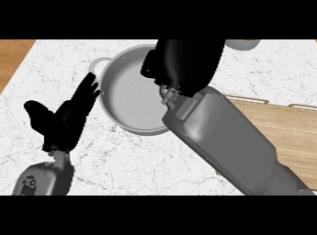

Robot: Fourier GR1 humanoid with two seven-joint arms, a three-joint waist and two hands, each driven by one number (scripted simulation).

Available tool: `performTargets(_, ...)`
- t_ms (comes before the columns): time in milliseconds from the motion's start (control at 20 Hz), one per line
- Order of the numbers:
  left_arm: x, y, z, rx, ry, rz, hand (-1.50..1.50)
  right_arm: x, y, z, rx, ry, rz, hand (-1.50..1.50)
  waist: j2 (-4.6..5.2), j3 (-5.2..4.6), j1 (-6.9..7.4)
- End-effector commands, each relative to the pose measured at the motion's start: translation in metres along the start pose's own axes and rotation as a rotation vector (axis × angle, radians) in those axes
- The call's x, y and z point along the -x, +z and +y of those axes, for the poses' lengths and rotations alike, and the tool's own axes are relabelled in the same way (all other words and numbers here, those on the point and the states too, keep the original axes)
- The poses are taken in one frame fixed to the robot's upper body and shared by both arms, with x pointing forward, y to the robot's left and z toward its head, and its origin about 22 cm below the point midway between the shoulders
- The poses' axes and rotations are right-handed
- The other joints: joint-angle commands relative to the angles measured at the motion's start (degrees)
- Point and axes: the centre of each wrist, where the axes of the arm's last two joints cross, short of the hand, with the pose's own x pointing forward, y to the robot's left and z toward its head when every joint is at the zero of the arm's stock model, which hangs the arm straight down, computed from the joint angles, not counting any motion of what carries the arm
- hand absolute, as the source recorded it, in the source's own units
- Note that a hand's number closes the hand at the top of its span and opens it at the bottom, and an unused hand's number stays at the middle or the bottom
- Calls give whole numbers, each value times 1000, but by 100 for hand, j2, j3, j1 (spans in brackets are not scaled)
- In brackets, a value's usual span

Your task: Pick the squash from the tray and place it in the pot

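Reaching across from the lower right, the right forearm (235,142) is stretching diagonally up over the counter, and the right hand (184,64) is hanging above the far right part of the pot (130,98). Only the back of this black hand is showing, so whether its fingers are curled or straight is not something the view is giving away, and nothing can be seen in its grasp from here. The squash is not showing anywhere; the hand and forearm are covering part of the pot's inside and rim, so whether it is under the hand or in the pot cannot be told.

The pot is sitting on the white marbled counter (140,160), a round grey vessel with a pale, bare-looking floor where it is visible and a loop handle (99,64) sticking out at its upper left. Its right side is being hidden by the right wrist.

The left hand (69,114) is resting just to the left of the pot, fingers straight and pointing up toward the handle, thumb spread off to the left, holding nothing. Its fingertips are lying close beside the pot's left rim.

A wooden tray (296,137) is lying at the right, partly under the right forearm, with a pale raised edge along its top.
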Motion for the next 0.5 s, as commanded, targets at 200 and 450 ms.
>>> performTargets(200,-2,1,4,-1,-3,-9,0,-12,-23,41,-170,8,253,150,38,9,83)
performTargets(450,-3,0,-5,8,-8,-19,0,18,-36,60,-249,-171,418,-150,59,22,131)
